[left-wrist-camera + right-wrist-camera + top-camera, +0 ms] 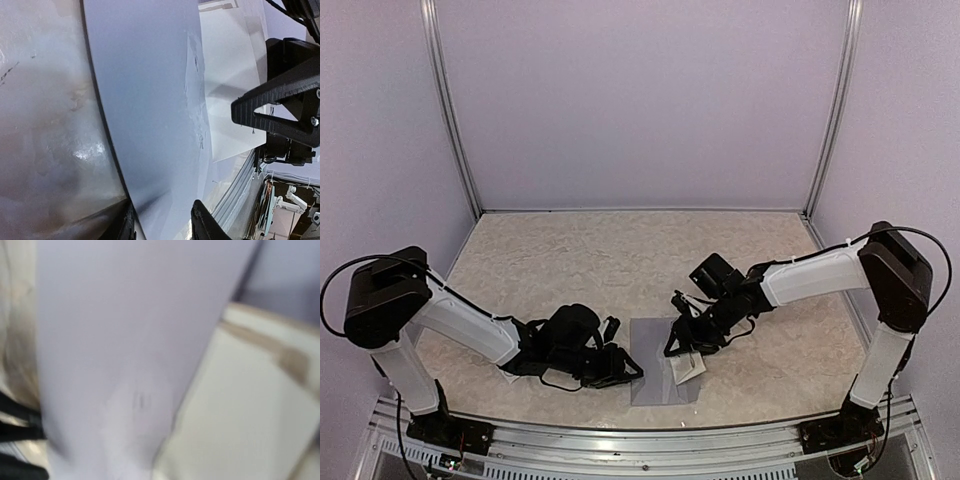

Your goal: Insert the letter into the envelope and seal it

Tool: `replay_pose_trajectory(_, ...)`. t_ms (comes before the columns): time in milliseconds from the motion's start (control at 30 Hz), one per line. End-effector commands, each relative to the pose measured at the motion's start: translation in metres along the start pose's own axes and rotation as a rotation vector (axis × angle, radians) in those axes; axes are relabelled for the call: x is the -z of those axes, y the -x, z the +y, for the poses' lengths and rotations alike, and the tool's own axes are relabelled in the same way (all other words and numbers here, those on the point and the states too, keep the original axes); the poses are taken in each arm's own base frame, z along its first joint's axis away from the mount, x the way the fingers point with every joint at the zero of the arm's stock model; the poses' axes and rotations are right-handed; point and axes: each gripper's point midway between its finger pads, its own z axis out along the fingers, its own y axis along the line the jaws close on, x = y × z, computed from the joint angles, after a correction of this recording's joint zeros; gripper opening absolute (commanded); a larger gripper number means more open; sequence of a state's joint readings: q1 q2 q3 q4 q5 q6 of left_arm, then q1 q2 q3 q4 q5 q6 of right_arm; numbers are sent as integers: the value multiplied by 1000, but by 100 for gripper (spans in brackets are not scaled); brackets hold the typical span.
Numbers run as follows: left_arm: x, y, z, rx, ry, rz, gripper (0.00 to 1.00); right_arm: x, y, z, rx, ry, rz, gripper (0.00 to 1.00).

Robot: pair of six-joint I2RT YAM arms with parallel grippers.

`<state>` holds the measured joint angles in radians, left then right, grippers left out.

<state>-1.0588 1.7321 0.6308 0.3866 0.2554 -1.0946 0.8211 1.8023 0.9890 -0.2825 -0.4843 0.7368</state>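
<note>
The envelope (655, 365) lies flat on the table (600, 250), close to the near edge and about midway between the two arms. The left gripper (626, 373) is down low at the envelope's left edge. From its wrist I see its fingers (205, 222) standing partly apart, with the grey paper running in between them. The right gripper (682, 345) reaches over the envelope's right side from the far right. Its own camera is badly blurred, but those jaws are partly apart. A cream letter (689, 368) sits right under that gripper's tip, overlapping the envelope's right edge. Whether it is partly inside I cannot tell.
</note>
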Motion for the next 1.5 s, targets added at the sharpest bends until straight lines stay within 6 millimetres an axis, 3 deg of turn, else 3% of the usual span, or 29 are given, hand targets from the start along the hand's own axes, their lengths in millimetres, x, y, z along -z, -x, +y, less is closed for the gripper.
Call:
replay_pose_trajectory(0, 5, -4, 16, 9, 54, 11, 39, 22, 4, 5, 35, -65, -44, 52)
replay_pose_trajectory(233, 5, 9, 14, -22, 77, -16, 46, 36, -3, -9, 11, -146, -63, 53)
replay_pose_trajectory(367, -1, 11, 8, -32, 66, -9, 44, 38, -7, -19, -6, -187, -62, 38)
replay_pose_trajectory(567, -11, 11, 12, -52, 84, 11, 40, 34, -13, -28, -22, -208, -50, 2)
replay_pose_trajectory(600, -13, 11, 12, -55, 86, 18, 38, 33, -14, -30, -28, -207, -51, 0)
replay_pose_trajectory(833, -21, 1, 29, -37, 132, 64, 24, 21, -14, -32, -79, -146, -86, 0)
replay_pose_trajectory(1033, -21, -7, 30, -35, 133, 83, 16, 14, -7, -17, -103, -53, -145, 0)
replay_pose_trajectory(1133, -21, -8, 26, -29, 109, 83, 6, 12, -4, -11, -113, -15, -165, 0)
replay_pose_trajectory(1300, -15, -6, 23, -16, 74, 55, 0, 13, -3, -3, -122, 36, -190, 0)
replay_pose_trajectory(1467, -2, 1, 24, 2, 71, -13, 0, 20, -5, -11, -136, -1, -208, 0)
